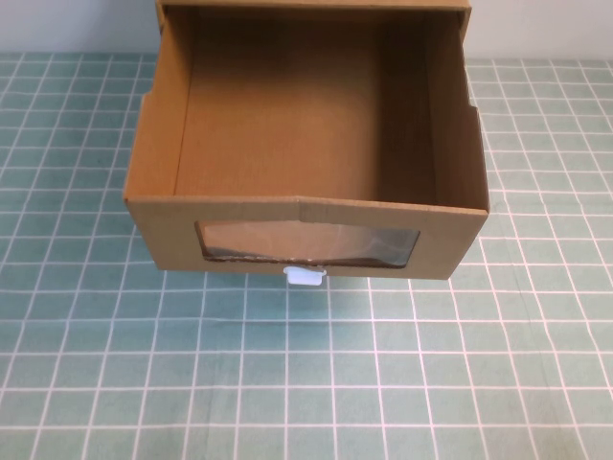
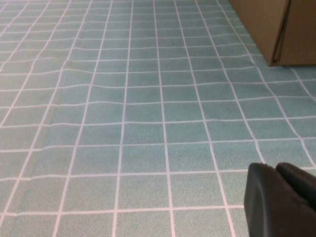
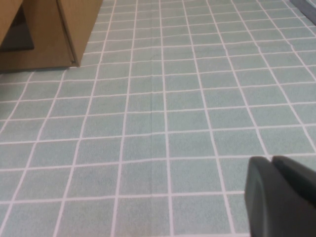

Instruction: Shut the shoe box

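The shoe box (image 1: 305,144) is a brown cardboard drawer, pulled far out toward me and empty inside. Its front has a wide wrinkled dark plastic window (image 1: 308,243) with a small white tab handle (image 1: 305,277) below it. Neither arm shows in the high view. My left gripper (image 2: 275,170) is shut and empty over the cloth, and a corner of the box (image 2: 269,27) lies far from it. My right gripper (image 3: 271,163) is shut and empty over the cloth, with the box's corner (image 3: 47,32) well away from it.
A green cloth with a white grid (image 1: 306,383) covers the table. A pale wall (image 1: 67,24) stands behind the box.
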Available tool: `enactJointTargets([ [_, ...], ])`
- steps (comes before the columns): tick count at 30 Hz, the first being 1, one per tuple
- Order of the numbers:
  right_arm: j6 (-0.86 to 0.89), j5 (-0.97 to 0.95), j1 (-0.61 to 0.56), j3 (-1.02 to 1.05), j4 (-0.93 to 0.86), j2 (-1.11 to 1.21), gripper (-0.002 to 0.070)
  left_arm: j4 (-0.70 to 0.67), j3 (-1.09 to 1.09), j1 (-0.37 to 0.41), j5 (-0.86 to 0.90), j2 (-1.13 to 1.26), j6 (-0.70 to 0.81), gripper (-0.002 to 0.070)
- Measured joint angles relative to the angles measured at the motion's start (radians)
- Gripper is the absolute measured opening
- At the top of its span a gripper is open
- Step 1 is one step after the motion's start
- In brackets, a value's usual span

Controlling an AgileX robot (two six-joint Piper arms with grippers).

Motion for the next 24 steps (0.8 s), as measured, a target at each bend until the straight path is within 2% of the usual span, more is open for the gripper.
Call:
enactJointTargets([
  [11, 0.000, 0.000, 0.000, 0.000, 0.000, 0.000, -0.0013, 0.030, 0.002, 0.000, -0.035, 0.000, 0.009, -0.0005],
  [18, 0.000, 0.000, 0.000, 0.000, 0.000, 0.000, -0.0013, -0.181, 0.002, 0.000, -0.199, 0.000, -0.265, -0.0005],
  [22, 0.000, 0.000, 0.000, 0.000, 0.000, 0.000, -0.0013, -0.213, 0.002, 0.000, -0.270, 0.000, -0.320, -0.0005],
  [24, 0.000, 0.000, 0.000, 0.000, 0.000, 0.000, -0.0013, -0.219, -0.012, 0.000, -0.232, 0.000, -0.347, -0.0005],
])
